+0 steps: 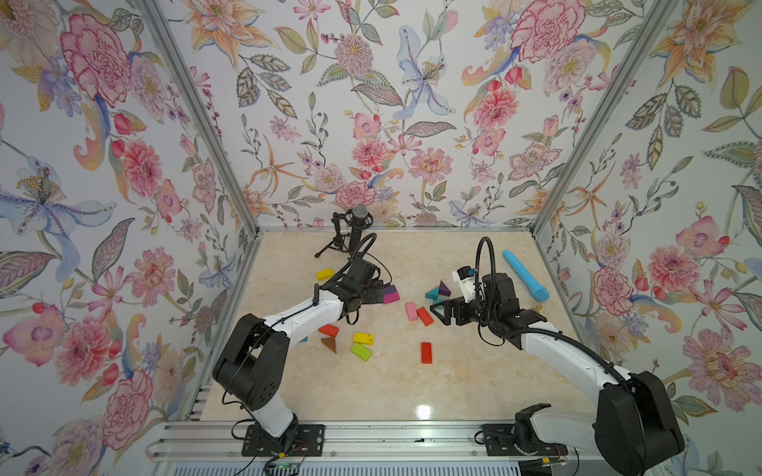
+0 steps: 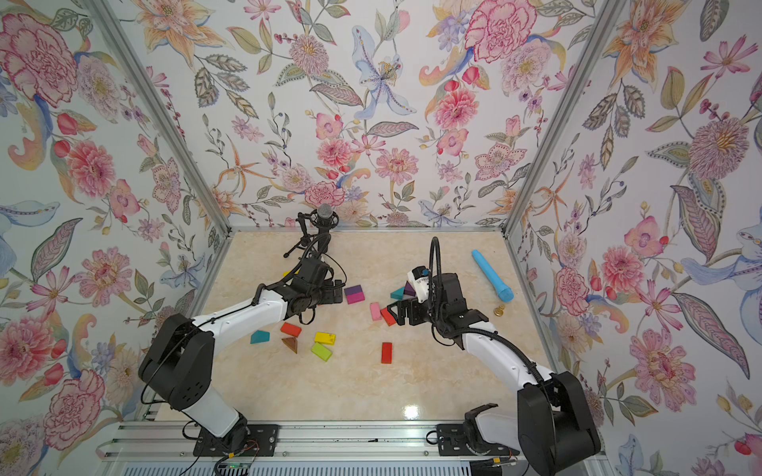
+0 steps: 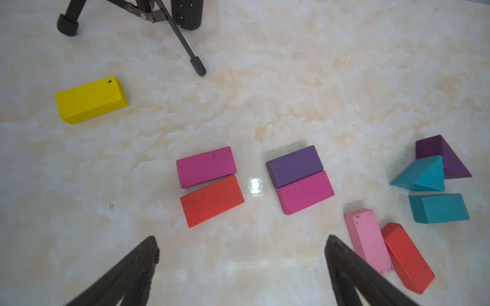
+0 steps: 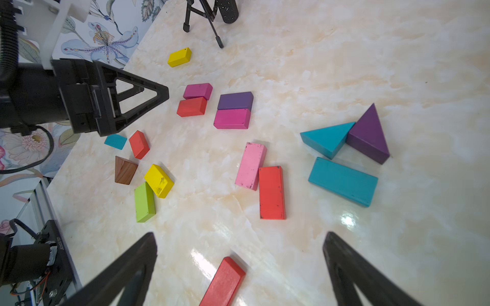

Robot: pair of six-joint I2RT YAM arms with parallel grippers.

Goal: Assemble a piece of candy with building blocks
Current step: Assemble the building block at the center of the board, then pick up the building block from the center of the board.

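The building blocks lie scattered on the marble table [image 1: 453,383]. In the left wrist view a magenta brick [image 3: 206,167] and an orange-red brick [image 3: 212,201] lie side by side, next to a purple brick [image 3: 294,165] that touches another magenta brick [image 3: 305,192]. My left gripper [image 3: 242,239] stands open just short of these pairs, holding nothing. A pink brick [image 4: 250,165], a red brick [image 4: 271,192], a teal brick [image 4: 343,181] and teal and purple triangles [image 4: 367,135] lie ahead of my open, empty right gripper [image 4: 240,235]. Another red brick [image 4: 225,280] lies flat on the table below it.
A black microphone on a tripod [image 1: 350,235] stands at the back left. A light-blue rounded stick [image 1: 525,275] lies at the back right. Yellow, green, red and brown blocks [image 1: 363,338] cluster near the left arm, with a lone yellow brick [image 1: 325,273] further back. Floral walls close in three sides.
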